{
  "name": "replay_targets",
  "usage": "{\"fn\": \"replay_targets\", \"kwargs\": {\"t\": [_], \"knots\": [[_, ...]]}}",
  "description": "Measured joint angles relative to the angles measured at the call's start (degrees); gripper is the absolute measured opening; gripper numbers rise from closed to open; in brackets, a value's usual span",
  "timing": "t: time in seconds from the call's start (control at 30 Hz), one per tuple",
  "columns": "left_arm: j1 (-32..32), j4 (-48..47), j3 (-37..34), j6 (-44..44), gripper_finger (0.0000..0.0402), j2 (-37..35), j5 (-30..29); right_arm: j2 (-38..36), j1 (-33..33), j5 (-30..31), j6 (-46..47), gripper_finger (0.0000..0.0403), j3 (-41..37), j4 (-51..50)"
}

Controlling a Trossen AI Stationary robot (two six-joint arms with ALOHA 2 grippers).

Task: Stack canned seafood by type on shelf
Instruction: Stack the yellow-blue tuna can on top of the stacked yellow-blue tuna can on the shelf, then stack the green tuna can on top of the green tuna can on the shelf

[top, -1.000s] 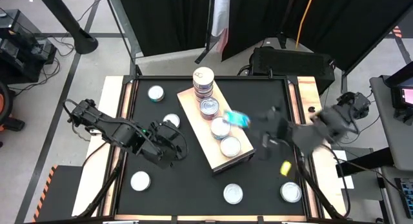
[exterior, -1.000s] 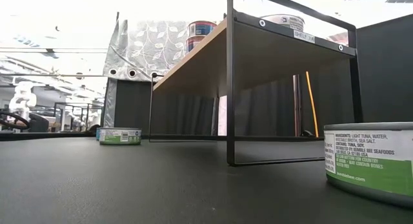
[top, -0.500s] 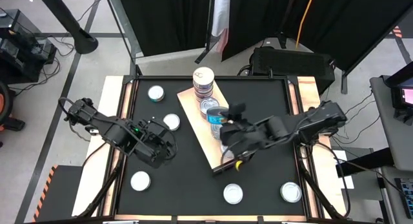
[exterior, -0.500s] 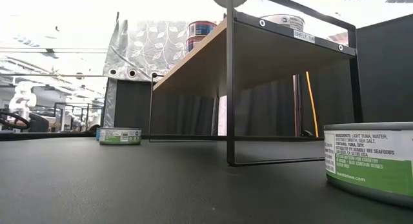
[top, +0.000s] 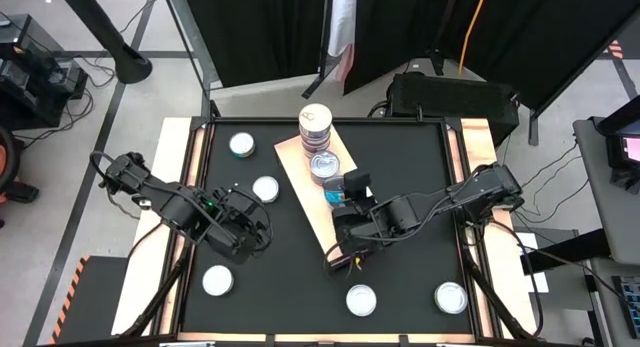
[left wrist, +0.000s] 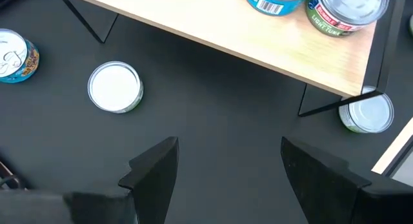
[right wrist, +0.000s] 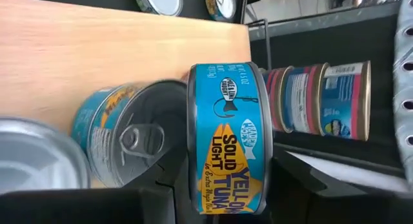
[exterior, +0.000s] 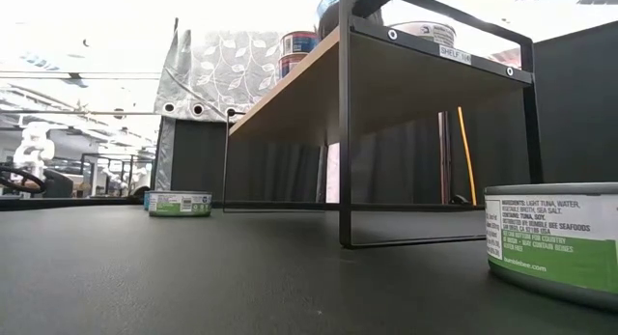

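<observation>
The shelf is a pale wood board on black wire legs, lying slantwise mid-table. A stack of tins stands at its far end, with a single tin beside it. My right gripper reaches over the board from the table's right, shut on a blue-labelled tuna tin. The tin hangs just over another blue tin on the board; whether they touch I cannot tell. My left gripper hovers open above the black tabletop left of the shelf, with nothing between its fingers. My right gripper pinches the blue tuna tin between its two fingers, one on each flat end. The fingers point toward the shelf's far end, slanting a little downward. The tin stays level, its label toward the wrist camera, above the shelf board.
Loose tins lie on the black tabletop: two left of the shelf, one near left, two along the near edge. The low view shows open room under the shelf.
My right gripper has swung from the table's right side toward the shelf, come down and rolled its wrist, carrying the blue tin. The tin was tipped in the air and now sits level over the shelf's middle.
</observation>
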Motion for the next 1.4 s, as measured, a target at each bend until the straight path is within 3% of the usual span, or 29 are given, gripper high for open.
{"fn": "replay_targets", "kwargs": {"t": [0.2,0.47,0.63,0.9,1.03,1.17,1.3,1.4], "knots": [[-1.21,-0.04,0.00,-0.04,0.0271,0.00,-0.05,-0.49,0.02,-2.68,2.96,0.0150,0.00,-0.78],[-1.38,-0.07,0.00,-0.09,0.0271,0.02,1.59,-0.80,-1.39,-18.66,10.83,0.0238,0.04,-1.51],[-1.39,-0.06,0.00,-1.67,0.0271,0.02,4.03,-2.36,-2.44,-20.17,15.92,0.0272,0.02,-3.05],[-4.41,1.86,0.00,-6.30,0.0271,0.02,7.93,-8.68,-3.13,-24.33,18.49,0.0276,3.45,-5.93],[-12.47,5.71,-1.87,-16.12,0.0270,0.44,7.19,-12.53,-3.07,-25.79,25.09,0.0274,9.62,-7.74],[-20.28,12.86,-9.50,-30.57,0.0251,0.58,9.15,-16.15,-3.43,-23.43,32.92,0.0262,11.82,-5.38],[-25.55,21.96,-18.02,-43.97,0.0203,0.59,9.11,-18.72,-3.43,-20.74,36.84,0.0249,11.81,-2.35],[-26.89,26.69,-22.32,-47.41,0.0154,1.18,10.69,-19.47,-3.43,-20.88,36.35,0.0241,11.82,-0.58]]}}
